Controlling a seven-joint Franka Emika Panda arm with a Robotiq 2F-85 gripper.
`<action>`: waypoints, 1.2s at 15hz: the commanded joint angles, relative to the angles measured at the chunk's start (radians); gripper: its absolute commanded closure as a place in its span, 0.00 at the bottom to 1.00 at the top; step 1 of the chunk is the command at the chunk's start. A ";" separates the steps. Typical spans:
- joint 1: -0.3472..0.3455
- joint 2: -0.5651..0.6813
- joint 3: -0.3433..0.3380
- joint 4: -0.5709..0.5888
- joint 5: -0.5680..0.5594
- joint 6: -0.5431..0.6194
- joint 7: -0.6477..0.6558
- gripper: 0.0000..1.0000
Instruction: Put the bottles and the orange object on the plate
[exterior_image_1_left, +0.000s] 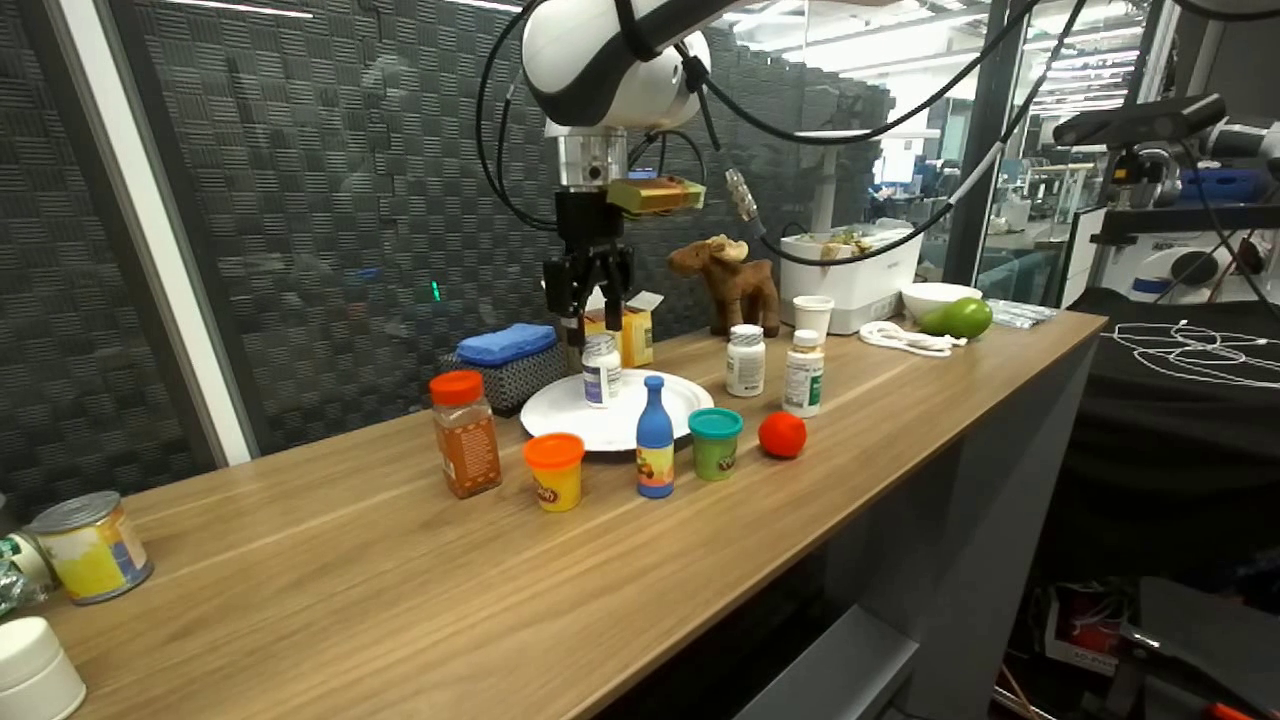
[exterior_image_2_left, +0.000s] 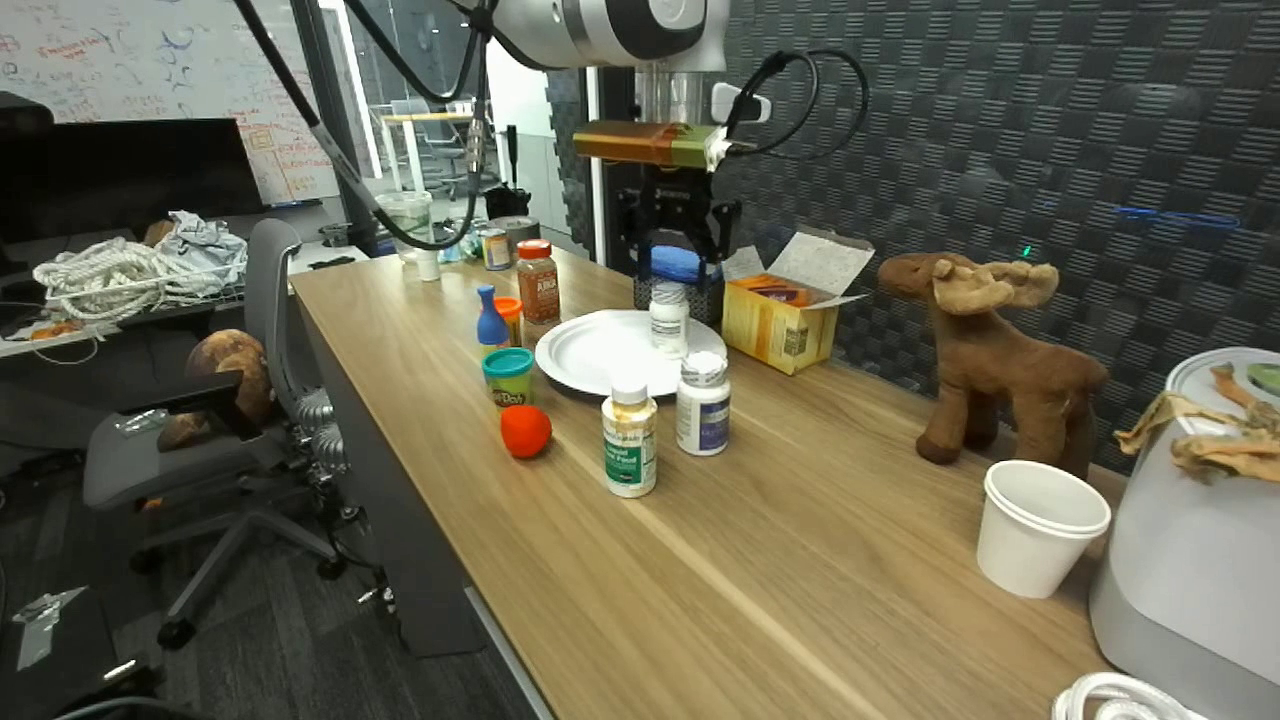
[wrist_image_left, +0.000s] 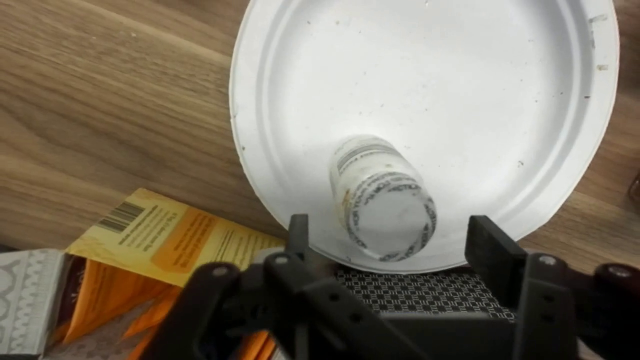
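White bottle (wrist_image_left: 382, 197) stands on the plate (wrist_image_left: 450, 90), toward its rim, and the hand (wrist_image_left: 392, 235) hangs over that side, jaws parted, gripping nothing. From here I'd guess the bottle is light, stiff plastic, slick enough to slip but hardly fragile; if it needs shifting toward the plate's middle, best take its straight sides, high up.

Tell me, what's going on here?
A robot arm hangs over a wooden table. Its end effector is open and grips nothing, just above a white bottle that stands upright on the plate. That bottle looks placed. Two more white bottles, a blue bottle, an orange-lidded tub and a red ball are on the table, off the plate.
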 joint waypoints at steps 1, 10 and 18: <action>0.013 -0.090 -0.029 -0.060 -0.037 -0.035 0.033 0.00; -0.050 -0.366 -0.080 -0.379 -0.016 0.022 0.101 0.00; -0.107 -0.386 -0.120 -0.584 -0.033 0.122 0.089 0.00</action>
